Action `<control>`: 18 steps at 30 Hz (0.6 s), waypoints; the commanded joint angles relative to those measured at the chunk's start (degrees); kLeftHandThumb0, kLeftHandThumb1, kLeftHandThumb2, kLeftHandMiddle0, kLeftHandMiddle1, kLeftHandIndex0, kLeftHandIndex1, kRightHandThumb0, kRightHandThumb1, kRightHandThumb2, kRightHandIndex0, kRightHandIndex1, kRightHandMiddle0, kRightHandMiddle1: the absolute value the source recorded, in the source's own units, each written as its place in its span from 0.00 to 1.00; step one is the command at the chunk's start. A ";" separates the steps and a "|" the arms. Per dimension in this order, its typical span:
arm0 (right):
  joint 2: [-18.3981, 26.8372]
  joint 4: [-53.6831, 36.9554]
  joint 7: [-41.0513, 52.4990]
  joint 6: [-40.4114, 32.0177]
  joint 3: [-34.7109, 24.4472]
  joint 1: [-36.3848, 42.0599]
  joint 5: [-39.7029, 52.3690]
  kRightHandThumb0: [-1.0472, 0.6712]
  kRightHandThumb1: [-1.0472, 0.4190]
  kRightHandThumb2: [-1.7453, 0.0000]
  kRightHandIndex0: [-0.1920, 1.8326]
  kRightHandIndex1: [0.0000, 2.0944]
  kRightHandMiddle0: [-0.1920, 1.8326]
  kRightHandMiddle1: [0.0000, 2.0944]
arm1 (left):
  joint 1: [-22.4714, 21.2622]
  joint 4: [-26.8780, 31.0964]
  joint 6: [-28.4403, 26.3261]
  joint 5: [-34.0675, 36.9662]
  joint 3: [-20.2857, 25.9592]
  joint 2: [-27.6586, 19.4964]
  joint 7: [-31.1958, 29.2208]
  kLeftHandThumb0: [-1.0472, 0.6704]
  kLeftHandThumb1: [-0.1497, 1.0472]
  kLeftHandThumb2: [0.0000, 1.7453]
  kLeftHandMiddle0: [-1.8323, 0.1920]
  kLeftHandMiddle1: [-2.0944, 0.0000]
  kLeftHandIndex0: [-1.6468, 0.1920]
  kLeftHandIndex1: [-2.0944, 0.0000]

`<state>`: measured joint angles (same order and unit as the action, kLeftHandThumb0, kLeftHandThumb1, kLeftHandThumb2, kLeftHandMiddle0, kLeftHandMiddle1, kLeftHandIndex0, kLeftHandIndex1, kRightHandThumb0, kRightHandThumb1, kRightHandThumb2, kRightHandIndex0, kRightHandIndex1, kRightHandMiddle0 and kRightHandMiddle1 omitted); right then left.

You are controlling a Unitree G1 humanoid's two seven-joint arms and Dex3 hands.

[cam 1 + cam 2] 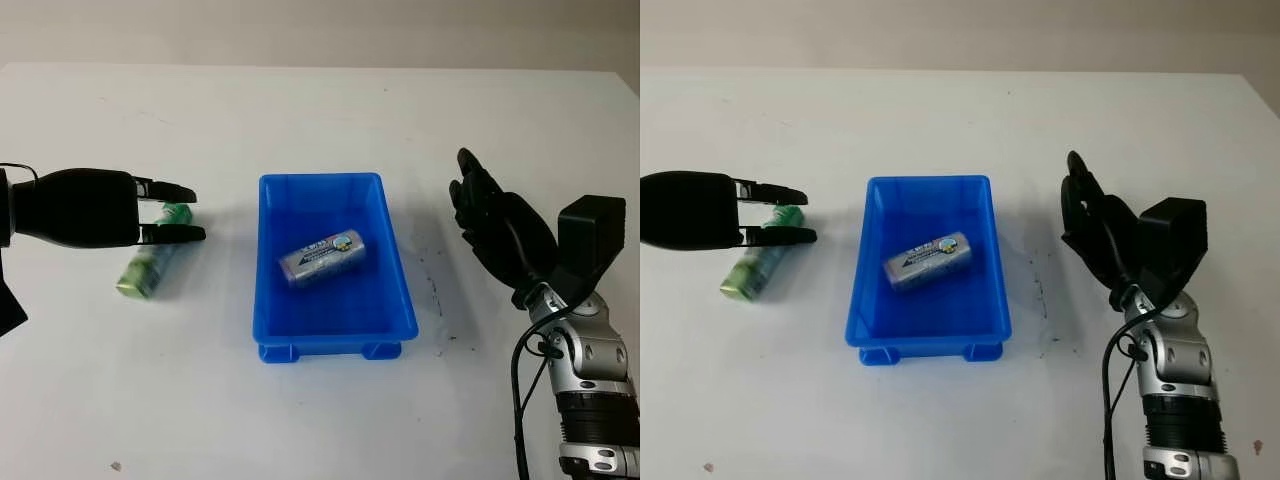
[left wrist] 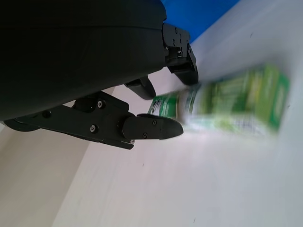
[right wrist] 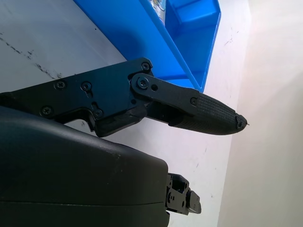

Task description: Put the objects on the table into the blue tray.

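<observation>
A green box (image 1: 152, 262) lies on its side on the white table, left of the blue tray (image 1: 385, 226). My left hand (image 1: 172, 211) hovers open just above the box's far end, its fingers (image 2: 151, 127) on either side of the box (image 2: 227, 101) without closing on it. Inside the tray lies a silver-grey can (image 1: 324, 258) on its side. My right hand (image 1: 478, 203) is held up open to the right of the tray, holding nothing.
The blue tray's wall (image 3: 142, 42) stands close beside my right hand. Dark scuff marks (image 1: 434, 290) streak the table between the tray and the right arm. The table's far edge runs along the back.
</observation>
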<state>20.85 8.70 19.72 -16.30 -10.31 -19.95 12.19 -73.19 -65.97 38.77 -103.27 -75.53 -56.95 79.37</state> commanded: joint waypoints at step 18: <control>1.04 -0.37 1.17 -0.25 -0.69 -0.72 0.50 0.17 0.00 0.58 0.00 0.00 0.00 0.00 | 3.19 -0.12 0.22 8.17 3.35 0.94 -17.11 0.29 1.00 0.24 0.36 0.00 0.59 0.00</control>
<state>21.14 8.71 20.74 -16.64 -10.47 -20.28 12.48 -71.45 -66.13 37.62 -95.97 -72.57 -55.75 64.69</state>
